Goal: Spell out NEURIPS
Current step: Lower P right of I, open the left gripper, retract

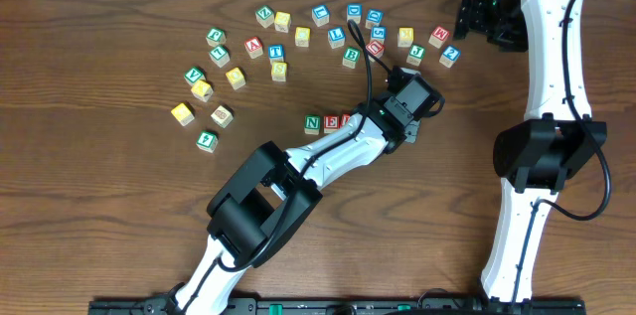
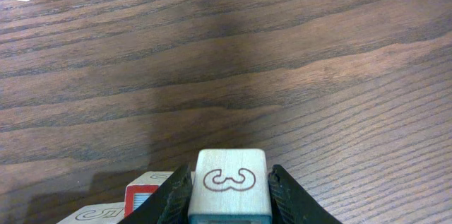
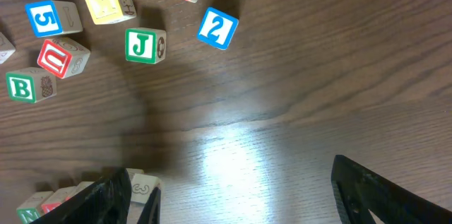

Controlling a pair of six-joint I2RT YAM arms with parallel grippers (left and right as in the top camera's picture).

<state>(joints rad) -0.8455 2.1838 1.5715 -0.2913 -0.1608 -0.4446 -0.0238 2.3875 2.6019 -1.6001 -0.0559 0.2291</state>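
Block gripped by left hand, right hand empty

Left hand (image 2: 230, 176) clenched on pale wooden block (image 2: 233, 190), fingers (image 2: 169, 199) tight against both its sides. Block face toward camera has an outlined 3-like mark, with a teal edge below. Red-edged block (image 2: 143, 197) sits just beside one finger, low on the surface (image 2: 282, 61). Overhead: N block (image 1: 313, 123) and E block (image 1: 331, 121) side by side, right next to left hand. Loose letter blocks (image 1: 277, 53) scattered well beyond it. Right hand (image 3: 230, 167) spread wide, holding nothing. J block (image 3: 145, 46) and 2 block (image 3: 215, 27) lie ahead of its fingers.
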